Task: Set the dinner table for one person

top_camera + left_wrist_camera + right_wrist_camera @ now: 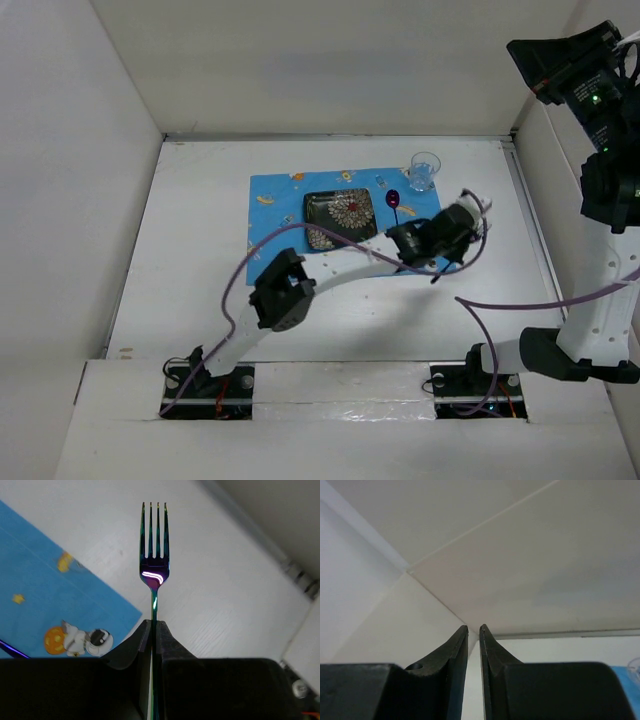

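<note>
On the dinner table [180, 250], a blue placemat [275, 200] bears a plate [340, 218]. Off its right edge the left gripper [152, 626] clamps a fork [154, 565] by the handle, its length in line with the fingers and its tines toward the far-right corner. The right gripper [474, 627], empty, has its fingers narrowly apart.

1. Overhead view: bright, even, diffuse white light. The table [200, 250] and walls [330, 70] look slightly washed out, and shadows are faint and soft.
2. Left wrist view: the fork [154, 555] is sharp, with a white glare streak below its tines. The left fingers [172, 647], near the lens, are dark and soft.
3. Right wrist view: dimmer and greyish. The right fingers [452, 655] are near-black shapes with little detail.
</note>
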`<state>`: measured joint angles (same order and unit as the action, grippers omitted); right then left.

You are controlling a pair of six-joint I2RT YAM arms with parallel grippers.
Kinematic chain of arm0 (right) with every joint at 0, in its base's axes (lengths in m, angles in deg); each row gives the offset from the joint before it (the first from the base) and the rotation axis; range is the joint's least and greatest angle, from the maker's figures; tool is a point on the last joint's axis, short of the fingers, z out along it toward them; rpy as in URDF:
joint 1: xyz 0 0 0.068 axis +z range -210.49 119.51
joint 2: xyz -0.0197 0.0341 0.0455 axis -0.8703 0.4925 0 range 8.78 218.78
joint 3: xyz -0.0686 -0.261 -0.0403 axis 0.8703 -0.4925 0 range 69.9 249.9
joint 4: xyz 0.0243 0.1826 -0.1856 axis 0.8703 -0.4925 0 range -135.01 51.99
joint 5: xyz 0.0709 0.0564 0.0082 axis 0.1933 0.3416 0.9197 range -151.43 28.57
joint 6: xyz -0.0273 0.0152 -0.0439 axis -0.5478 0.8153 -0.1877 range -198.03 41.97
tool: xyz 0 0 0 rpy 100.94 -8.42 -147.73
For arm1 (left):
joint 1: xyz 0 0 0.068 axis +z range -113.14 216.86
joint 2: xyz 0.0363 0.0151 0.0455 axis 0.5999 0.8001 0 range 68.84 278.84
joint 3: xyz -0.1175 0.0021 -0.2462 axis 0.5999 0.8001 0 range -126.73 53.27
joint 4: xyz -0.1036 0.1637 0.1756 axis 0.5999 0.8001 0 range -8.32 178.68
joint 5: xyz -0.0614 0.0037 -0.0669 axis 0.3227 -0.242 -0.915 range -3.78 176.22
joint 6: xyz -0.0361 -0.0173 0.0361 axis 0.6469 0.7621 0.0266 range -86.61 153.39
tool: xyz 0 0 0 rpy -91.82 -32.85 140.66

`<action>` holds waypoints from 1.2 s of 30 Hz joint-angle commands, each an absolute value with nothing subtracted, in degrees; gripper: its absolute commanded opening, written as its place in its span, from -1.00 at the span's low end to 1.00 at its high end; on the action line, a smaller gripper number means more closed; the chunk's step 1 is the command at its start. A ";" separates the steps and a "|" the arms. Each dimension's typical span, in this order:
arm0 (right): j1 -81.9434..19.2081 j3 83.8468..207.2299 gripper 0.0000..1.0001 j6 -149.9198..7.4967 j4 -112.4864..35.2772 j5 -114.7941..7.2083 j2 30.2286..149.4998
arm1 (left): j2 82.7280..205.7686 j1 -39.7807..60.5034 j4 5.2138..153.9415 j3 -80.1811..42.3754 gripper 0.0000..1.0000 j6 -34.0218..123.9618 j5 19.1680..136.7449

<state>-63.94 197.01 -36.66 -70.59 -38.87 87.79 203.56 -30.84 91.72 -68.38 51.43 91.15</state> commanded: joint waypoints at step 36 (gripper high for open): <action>-43.97 143.73 -0.55 -48.14 -63.85 -45.17 73.30 | 168.50 13.48 82.12 -11.68 -1.00 52.28 95.88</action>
